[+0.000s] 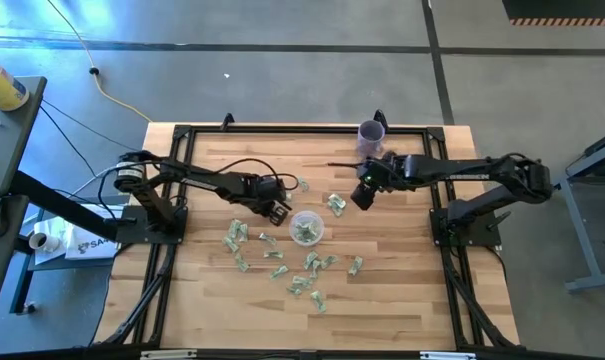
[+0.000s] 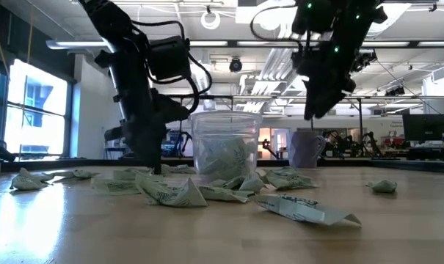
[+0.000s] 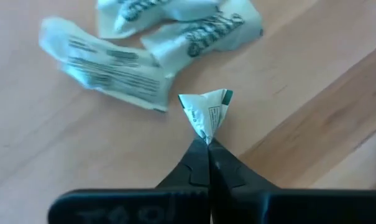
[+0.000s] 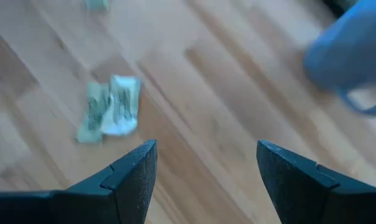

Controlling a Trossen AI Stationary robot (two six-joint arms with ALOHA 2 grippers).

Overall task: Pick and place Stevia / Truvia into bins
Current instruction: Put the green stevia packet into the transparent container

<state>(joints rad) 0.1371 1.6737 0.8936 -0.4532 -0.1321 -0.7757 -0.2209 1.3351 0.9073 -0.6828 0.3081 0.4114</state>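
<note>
Your left gripper [image 3: 207, 142] sat low over the wooden surface [image 1: 402, 290], just left of the clear plastic cup [image 1: 306, 228], and its fingers [image 3: 194, 168] were pressed together on the corner of one folded Stevia packet [image 3: 206, 111]. That pinched packet stood up between the tips, white with a green edge and small dark print too fine to read. Three more crinkled packets [image 3: 150, 53] lay close beyond it on the surface; they carried green lettering and lines of small print, but you could not have made out a word.

Your right gripper [image 4: 206, 162] hung above the surface to the right of the cup, fingers [image 4: 135, 171] spread wide and holding nothing. A crumpled packet [image 4: 110, 107] lay below and ahead of it, and the purple cup [image 1: 372, 133] stood near the far edge behind that arm.

The clear cup already held several packets. The other packets [image 1: 307, 275] were scattered around it, mostly on the near side and to its left, pale green and white, all creased.
</note>
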